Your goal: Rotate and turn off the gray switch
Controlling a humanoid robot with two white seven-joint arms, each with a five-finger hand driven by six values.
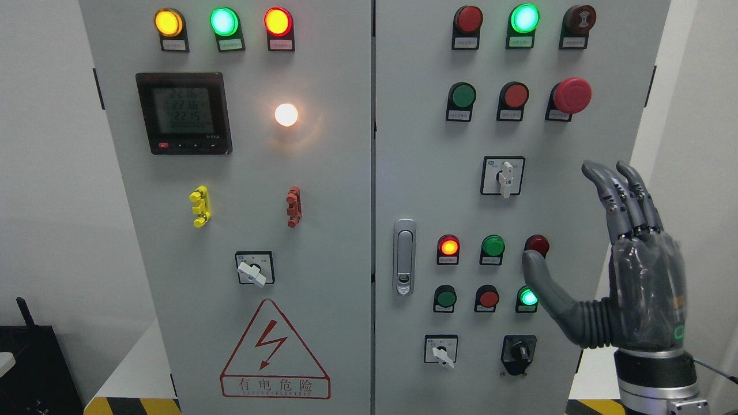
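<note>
Cabinet [323,230] filled the frame, a pale gray electrical enclosure with two doors, and the right hand [620,259] was up at the right side, palm toward the panel, fingers [614,193] stretched upward and spread wide, gripping nothing. Its thumb [545,282] jutted left across the lower right door, the tip just under a dark red button [537,244] and close above a lit green lamp [527,297].

Three pale gray rotary switches showed, and which one the task means I could not tell. One sat in the middle of the right door [505,177], handle pointing straight down, above and left of the hand and apart from it. Another was at the lower centre of the right door [441,351], handle angled down to the right. The third sat low on the left door [253,270], handle also slanted down-right. A black selector [519,353] was at the lower right, below the thumb.

Upper left of the frame held a digital meter [183,113] with a glowing white lamp [286,114] beside it, and a red hazard triangle [274,351] marked the bottom of the left door. Left hand was out of view
</note>
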